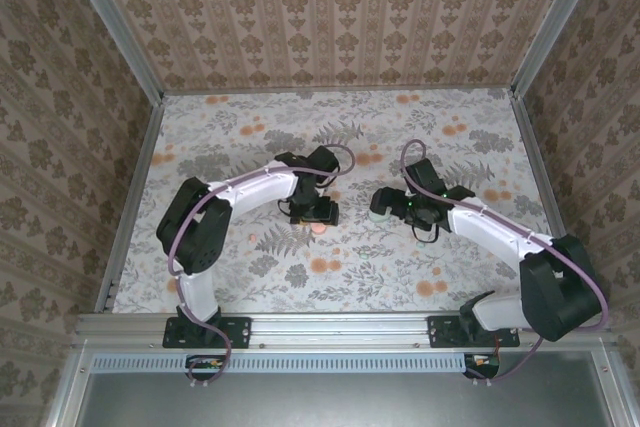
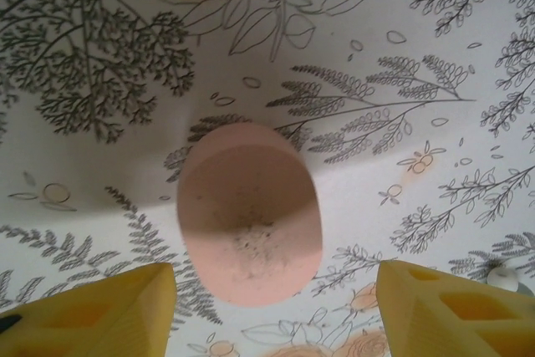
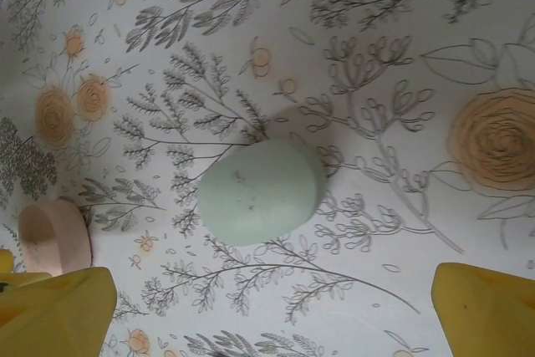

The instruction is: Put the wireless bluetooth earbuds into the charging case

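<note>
We see a table (image 1: 480, 117) spread with a pale covering printed in grey ferns and orange blossoms. Wallpapered walls (image 1: 340, 7) in brown damask stripes close it in at nine, twelve and three o'clock. At six o'clock a metal rail (image 1: 340, 325) edges it. We find the light soft, even.

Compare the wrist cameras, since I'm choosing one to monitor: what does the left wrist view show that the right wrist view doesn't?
Left wrist view: the left gripper, open, flanking the pink case, plus a small pale object at the right edge, too small to identify. Right wrist view: the right gripper, open, facing the green case. Shared: the pink case and the floral tablecloth.
</note>
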`<move>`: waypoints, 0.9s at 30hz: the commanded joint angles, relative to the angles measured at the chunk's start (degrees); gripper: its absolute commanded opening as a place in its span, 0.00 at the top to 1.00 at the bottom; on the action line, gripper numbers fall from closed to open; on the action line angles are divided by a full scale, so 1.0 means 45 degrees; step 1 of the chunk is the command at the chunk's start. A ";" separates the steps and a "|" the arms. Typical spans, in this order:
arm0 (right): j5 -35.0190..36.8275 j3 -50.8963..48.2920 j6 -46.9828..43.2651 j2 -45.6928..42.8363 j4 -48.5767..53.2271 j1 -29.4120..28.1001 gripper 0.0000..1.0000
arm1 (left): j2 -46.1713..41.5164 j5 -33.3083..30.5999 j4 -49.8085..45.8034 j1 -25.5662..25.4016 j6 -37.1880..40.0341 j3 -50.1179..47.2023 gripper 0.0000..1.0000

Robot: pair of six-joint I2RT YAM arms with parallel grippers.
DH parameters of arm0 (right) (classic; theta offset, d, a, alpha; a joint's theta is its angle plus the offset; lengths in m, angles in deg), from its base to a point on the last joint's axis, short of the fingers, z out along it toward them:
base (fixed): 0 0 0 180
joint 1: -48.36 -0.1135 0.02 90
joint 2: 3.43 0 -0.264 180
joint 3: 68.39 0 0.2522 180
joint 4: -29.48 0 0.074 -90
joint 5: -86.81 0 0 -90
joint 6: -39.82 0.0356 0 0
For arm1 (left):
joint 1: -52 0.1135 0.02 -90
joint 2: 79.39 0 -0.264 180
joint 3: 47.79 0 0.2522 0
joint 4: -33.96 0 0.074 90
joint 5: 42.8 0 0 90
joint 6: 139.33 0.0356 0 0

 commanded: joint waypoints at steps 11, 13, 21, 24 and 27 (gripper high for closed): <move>-0.0665 -0.0092 0.0186 -0.0685 0.0275 0.0499 0.02 | 0.0397 -0.1651 0.1908 -0.0508 0.0226 -0.1718 0.47; -0.0854 -0.0088 0.0340 -0.0690 0.0291 0.0501 0.01 | 0.0293 -0.1724 0.2210 -0.0528 0.0393 -0.1996 0.51; -0.2604 -0.0095 0.0536 -0.1121 0.0051 0.0977 0.02 | -0.2007 -0.1679 0.3398 -0.0529 0.2772 -0.3061 0.75; -0.4643 -0.0149 0.0781 -0.1325 -0.0586 0.1659 0.06 | -0.3328 -0.1004 0.3868 -0.0513 0.4586 -0.3277 0.78; -0.6527 0.0505 0.0452 -0.1329 -0.0585 0.1817 0.10 | -0.4559 -0.0317 0.3885 -0.0439 0.6270 -0.3143 0.86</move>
